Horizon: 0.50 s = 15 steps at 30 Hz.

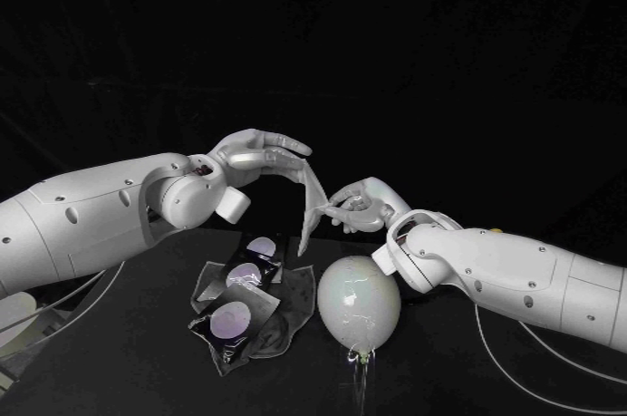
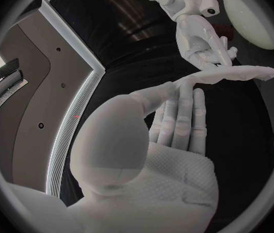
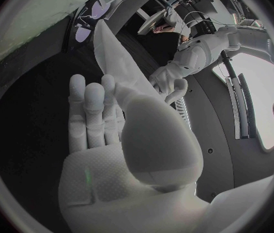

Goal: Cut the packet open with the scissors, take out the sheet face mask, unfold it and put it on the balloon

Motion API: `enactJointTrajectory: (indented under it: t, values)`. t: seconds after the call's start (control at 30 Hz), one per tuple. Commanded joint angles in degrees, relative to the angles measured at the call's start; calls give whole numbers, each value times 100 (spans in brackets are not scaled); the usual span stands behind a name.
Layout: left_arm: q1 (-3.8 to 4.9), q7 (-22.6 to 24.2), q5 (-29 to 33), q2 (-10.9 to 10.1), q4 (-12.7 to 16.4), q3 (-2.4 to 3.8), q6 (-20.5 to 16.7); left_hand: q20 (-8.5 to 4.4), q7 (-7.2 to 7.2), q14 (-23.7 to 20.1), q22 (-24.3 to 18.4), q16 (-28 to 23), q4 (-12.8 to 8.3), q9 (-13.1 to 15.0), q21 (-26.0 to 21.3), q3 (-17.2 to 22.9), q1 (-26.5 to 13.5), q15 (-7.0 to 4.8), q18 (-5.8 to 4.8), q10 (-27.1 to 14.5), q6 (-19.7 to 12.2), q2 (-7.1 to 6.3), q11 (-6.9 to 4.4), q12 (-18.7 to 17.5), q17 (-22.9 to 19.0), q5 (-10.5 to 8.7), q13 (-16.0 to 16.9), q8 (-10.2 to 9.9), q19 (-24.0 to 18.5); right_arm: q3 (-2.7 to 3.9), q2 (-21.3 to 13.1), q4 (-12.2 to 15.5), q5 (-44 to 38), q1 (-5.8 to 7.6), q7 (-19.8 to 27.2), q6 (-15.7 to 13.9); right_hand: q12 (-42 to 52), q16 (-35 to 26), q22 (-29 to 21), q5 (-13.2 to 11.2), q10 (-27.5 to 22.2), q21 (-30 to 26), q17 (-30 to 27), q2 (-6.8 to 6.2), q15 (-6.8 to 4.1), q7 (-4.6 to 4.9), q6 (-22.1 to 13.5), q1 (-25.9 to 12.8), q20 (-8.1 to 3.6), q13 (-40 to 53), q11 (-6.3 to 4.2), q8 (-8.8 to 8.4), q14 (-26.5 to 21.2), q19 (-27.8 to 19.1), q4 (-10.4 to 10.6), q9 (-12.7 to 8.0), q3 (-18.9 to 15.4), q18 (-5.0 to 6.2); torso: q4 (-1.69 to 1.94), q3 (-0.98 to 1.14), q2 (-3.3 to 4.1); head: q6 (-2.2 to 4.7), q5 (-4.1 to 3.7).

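Observation:
A white folded sheet mask hangs as a narrow strip above the table, between my two hands. My left hand pinches its upper end with thumb and fingertips. My right hand pinches the strip lower down, at its middle. The pale balloon lies on the table just below my right hand. The left wrist view has my left hand holding the mask, my right hand at the strip, and the balloon beyond. From the right wrist, my right hand holds the mask, facing my left hand.
Three shiny packets lie overlapping on the black table, left of the balloon and under the hanging strip, with pale oval patches on them. The packets are also seen past the mask in the right wrist view.

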Motion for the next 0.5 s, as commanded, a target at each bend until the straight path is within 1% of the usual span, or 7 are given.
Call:
enactJointTrajectory:
  t: [0.03, 0.07, 0.1, 0.17, 0.27, 0.4, 0.5]
  values:
    - [14, 95, 35, 5, -12, 12, -29, -26, -2, 29, 8, 36, 3, -9, 20, -18, 40, -68, 59, 185, 35, -1, -140, 40, 5, 17, 7, -36, 18, -1, -3, -6, -108, -4, -81, 186, -65, -41, 75, 12, -71, 66, -12, 2, 1, 30, -66, -7, -9, 3, -3, 32, -49, -59, -199, 27, 132, 83, 1, 1, 2, -9, 3]
    - [14, 95, 36, 6, -15, 12, -31, -27, -1, 29, 9, 37, 3, -10, 21, -17, 40, -68, 59, 186, 36, -1, -140, 40, 6, 17, 7, -36, 18, -1, -3, -6, -114, -5, -86, 195, -74, -38, 99, 13, -79, 84, -8, 6, -2, 38, -74, 16, -11, 4, 2, 37, -49, -65, -237, 28, 153, 84, 1, 1, 2, -9, 4]
    - [14, 94, 36, 8, -21, 13, -33, -31, 1, 29, 12, 39, 2, -12, 28, -16, 42, -68, 59, 190, 39, -2, -139, 36, 10, 17, 7, -37, 20, -1, -4, -4, -121, -5, -94, 210, -96, -54, 187, 13, -98, 150, -24, 10, 10, 74, -94, 39, -16, 9, 20, 45, -65, -89, -328, 29, 207, 84, 2, 1, 1, -10, 4]
    - [14, 92, 37, 12, -31, 13, -36, -31, 1, 29, 12, 39, 2, -12, 28, -16, 42, -68, 59, 190, 39, -2, -139, 36, 10, 17, 7, -37, 20, -1, -4, -1, -129, -5, -102, 230, -116, -63, 277, 11, -117, 217, -31, 15, 14, 96, -112, 53, -20, 13, 35, 44, -73, -121, -408, 21, 261, 80, 1, 1, -1, -12, 6]
    - [14, 86, 38, 18, -46, 13, -38, -36, 3, 30, 15, 41, -1, -15, 34, -14, 44, -68, 60, 193, 42, -5, -138, 32, 14, 18, 7, -38, 21, -2, -3, 3, -139, -6, -110, 269, -173, -94, 488, 5, -201, 366, -65, 16, 37, 140, -164, 34, -19, 20, 81, 8, -105, -218, -560, -20, 371, 65, 0, 1, -3, -14, 7]
    - [14, 81, 38, 21, -56, 13, -42, -39, 5, 30, 16, 43, -2, -16, 38, -13, 45, -68, 60, 196, 44, -6, -137, 29, 17, 18, 7, -38, 22, -2, -3, 6, -135, -6, -107, 289, -193, -100, 654, 8, -218, 477, -82, 58, 52, 150, -179, -59, -7, 38, 94, -9, -116, -311, -634, -54, 454, 59, 2, 0, -3, -14, 8]
    - [14, 77, 38, 21, -64, 13, -51, -42, 6, 31, 18, 44, -4, -18, 43, -11, 46, -68, 61, 199, 47, -10, -137, 26, 21, 18, 7, -39, 23, -2, -7, 7, -127, -7, -101, 293, -200, -82, 685, 11, -222, 496, -64, 78, 57, 151, -186, -103, -2, 41, 96, -12, -102, -330, -634, -61, 471, 59, 2, 0, -1, -13, 11]
